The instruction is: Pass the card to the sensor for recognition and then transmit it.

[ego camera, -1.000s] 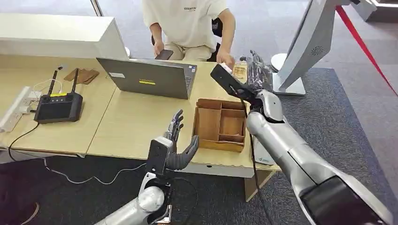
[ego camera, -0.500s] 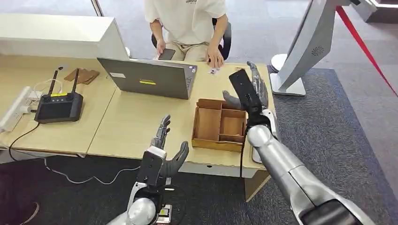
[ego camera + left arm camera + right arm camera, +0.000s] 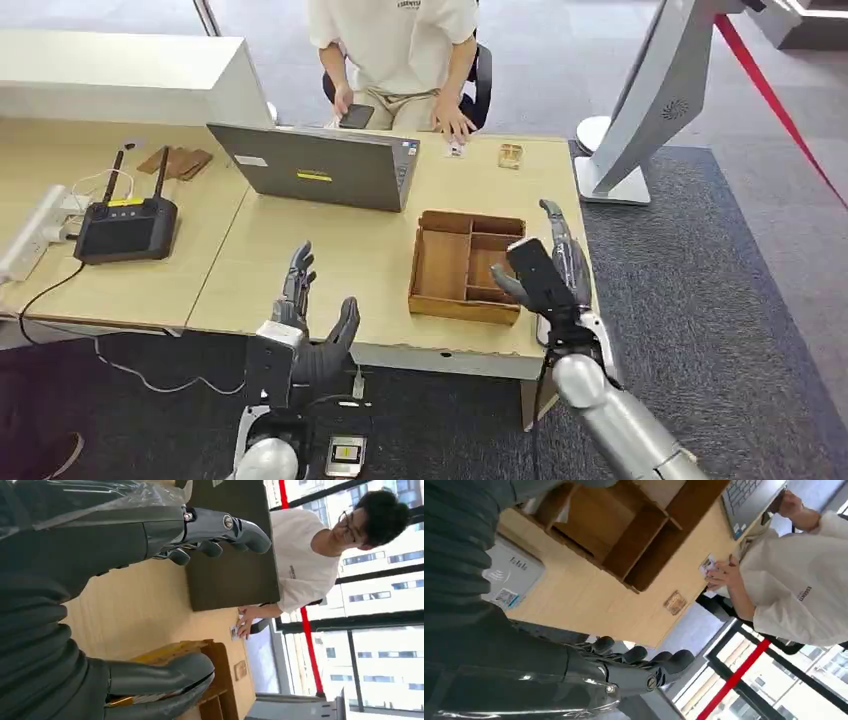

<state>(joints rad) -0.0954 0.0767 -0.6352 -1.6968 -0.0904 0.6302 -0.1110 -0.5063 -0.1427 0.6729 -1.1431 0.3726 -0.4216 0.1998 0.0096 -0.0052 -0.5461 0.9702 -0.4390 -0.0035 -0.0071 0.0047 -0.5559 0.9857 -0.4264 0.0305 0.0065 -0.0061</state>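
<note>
The right hand (image 3: 550, 265) is raised over the right end of the table (image 3: 300, 260), just beside the wooden tray (image 3: 465, 262), with its forearm rising from below. Its fingers (image 3: 560, 235) point up and away from the robot, held loosely apart, and the thumb stands out toward the tray; nothing is in it. In the right wrist view the same fingers (image 3: 644, 662) stretch out side by side past the table edge, holding nothing.

The left hand (image 3: 305, 325) hovers at the near table edge, left of the tray and well apart from it. Its palm faces right, its fingers (image 3: 298, 275) are spread upward and its thumb is angled out. It also holds nothing. The left wrist view shows its fingers (image 3: 220, 530) extended above the tabletop and the thumb (image 3: 160, 680) apart from them.

The card (image 3: 455, 150) lies flat on the far edge of the table, under the fingertips of a person's hand (image 3: 452, 125). The person (image 3: 400, 50) sits behind the laptop (image 3: 315, 165). A small brown item (image 3: 511, 155) lies just right of the card. Both robot hands are well apart from the card.

A controller (image 3: 125, 225) with two antennas sits at the left of the table.
</note>
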